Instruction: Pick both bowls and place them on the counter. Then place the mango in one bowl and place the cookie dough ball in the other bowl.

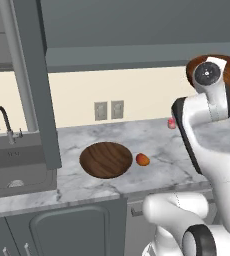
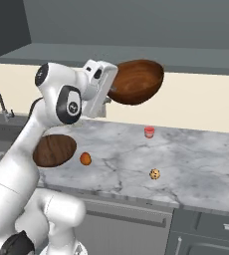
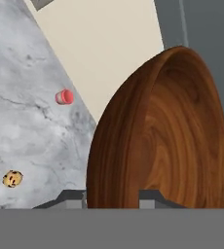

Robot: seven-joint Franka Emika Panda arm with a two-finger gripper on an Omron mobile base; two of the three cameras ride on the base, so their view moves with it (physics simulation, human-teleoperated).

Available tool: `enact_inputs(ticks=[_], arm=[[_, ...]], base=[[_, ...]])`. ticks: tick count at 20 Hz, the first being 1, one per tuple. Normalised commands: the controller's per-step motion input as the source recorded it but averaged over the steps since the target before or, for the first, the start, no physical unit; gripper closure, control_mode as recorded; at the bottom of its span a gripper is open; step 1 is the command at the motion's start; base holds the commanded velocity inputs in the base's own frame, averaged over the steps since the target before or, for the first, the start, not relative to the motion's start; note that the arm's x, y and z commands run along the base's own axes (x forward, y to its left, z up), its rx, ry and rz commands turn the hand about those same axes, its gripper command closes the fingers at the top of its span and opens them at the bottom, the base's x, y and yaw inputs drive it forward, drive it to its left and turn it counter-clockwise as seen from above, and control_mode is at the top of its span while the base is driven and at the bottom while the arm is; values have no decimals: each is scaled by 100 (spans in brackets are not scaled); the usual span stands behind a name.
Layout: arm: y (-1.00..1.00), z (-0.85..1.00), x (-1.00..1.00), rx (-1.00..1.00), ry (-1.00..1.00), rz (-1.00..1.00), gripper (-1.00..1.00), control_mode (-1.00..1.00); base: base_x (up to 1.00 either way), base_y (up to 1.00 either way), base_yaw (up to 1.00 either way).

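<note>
The reddish-brown bowl point(image 2: 136, 81) hangs high above the counter point(image 2: 196, 164), tipped on its side, with the jaws clamped on its rim. In the hand view the rim point(image 3: 114, 194) runs between the two fingertips. The bowl looks rigid and smooth, so a rim pinch probably lets it swing or slip; it wants a slow, level descent. The wide dark bowl point(image 1: 106, 159) already sits on the counter at the left, with the mango point(image 1: 142, 159) just to its right. The cookie dough ball point(image 2: 155, 174) lies nearer the front edge, the small red cylinder point(image 2: 149, 131) farther back.
</note>
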Motion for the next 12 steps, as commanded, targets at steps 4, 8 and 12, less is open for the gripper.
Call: enact_inputs(ticks=[4,8,12], arm=[[39,-80,-9,-6,20,0,100,-100],[29,-85,0,-1,28,0,100,-100],[25,-87,1,0,27,2,100,-100]], base=[[0,0,0],[0,0,0],[0,0,0]])
